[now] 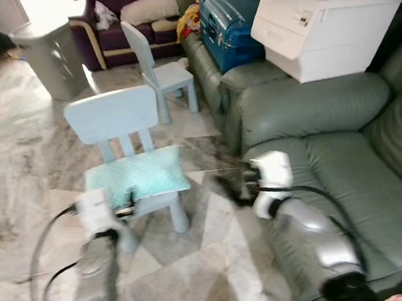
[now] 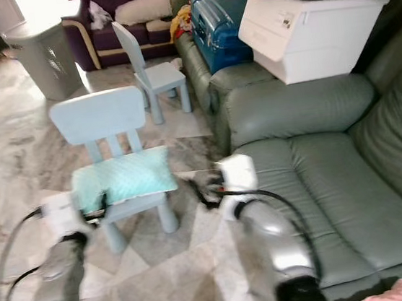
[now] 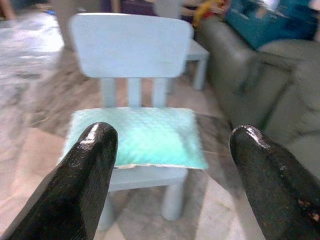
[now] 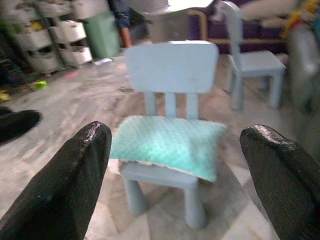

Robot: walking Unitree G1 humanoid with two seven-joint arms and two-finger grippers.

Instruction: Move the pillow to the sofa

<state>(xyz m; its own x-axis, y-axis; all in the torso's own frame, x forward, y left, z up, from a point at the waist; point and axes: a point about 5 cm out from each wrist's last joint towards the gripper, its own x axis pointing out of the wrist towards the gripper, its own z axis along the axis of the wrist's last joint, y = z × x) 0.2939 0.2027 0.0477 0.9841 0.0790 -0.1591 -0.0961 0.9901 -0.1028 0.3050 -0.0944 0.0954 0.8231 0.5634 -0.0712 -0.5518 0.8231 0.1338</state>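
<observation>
Small pale-blue chair (image 1: 133,162) standing on the marbled tile floor (image 1: 14,164), its seat bearing a mint-green pillow (image 1: 137,174) lying flat. Green leather sofa (image 1: 348,163) at 3 o'clock of the chair, carrying a white box (image 1: 321,29) and blue suitcase (image 1: 230,23).

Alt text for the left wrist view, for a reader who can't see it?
A mint-green pillow lies on the seat of a pale blue child's chair, framed between the left gripper's two open black fingers. Grey sofa beside it.
</observation>
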